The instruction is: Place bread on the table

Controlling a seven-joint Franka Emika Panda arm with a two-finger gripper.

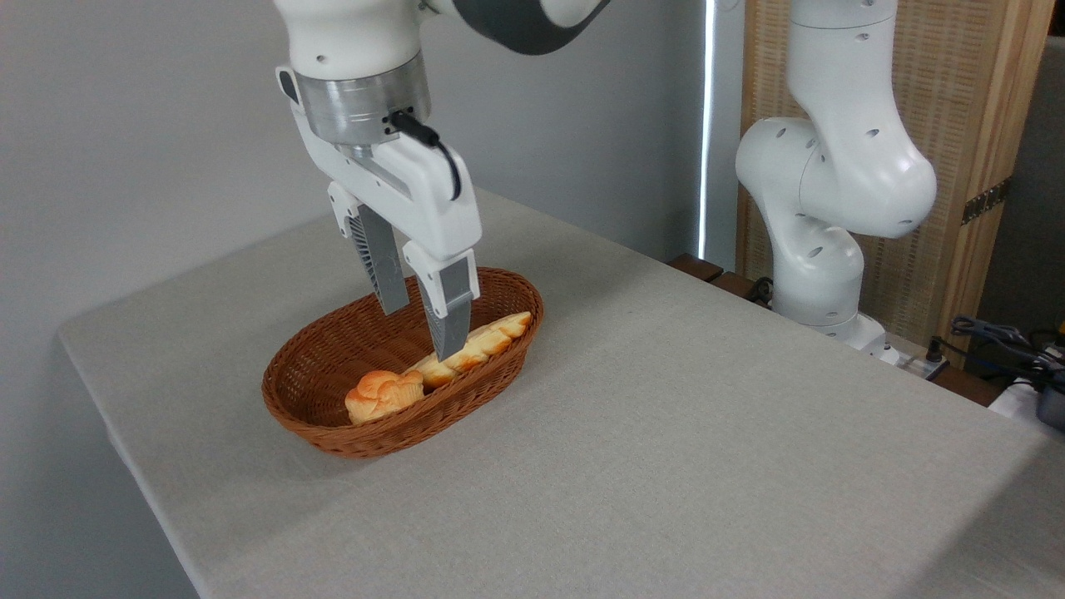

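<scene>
The bread (494,337), a long pale golden braided loaf, lies in the brown wicker basket (391,443), leaning along its right inner wall. My gripper (418,334) hangs over the basket, pointing down and open. Its nearer finger (449,320) reaches down in front of the middle of the loaf and hides part of it. The farther finger (383,274) ends higher, over the basket's bare inside. Nothing is held between them. The basket stands on the table (666,416), a light grey-beige cloth surface.
A small round orange-brown bun (383,395) lies in the near end of the basket, touching the loaf's tip. The arm's white base (819,208) rises at the table's far right edge. Cables (998,337) lie beyond it. Bare cloth spreads right of and in front of the basket.
</scene>
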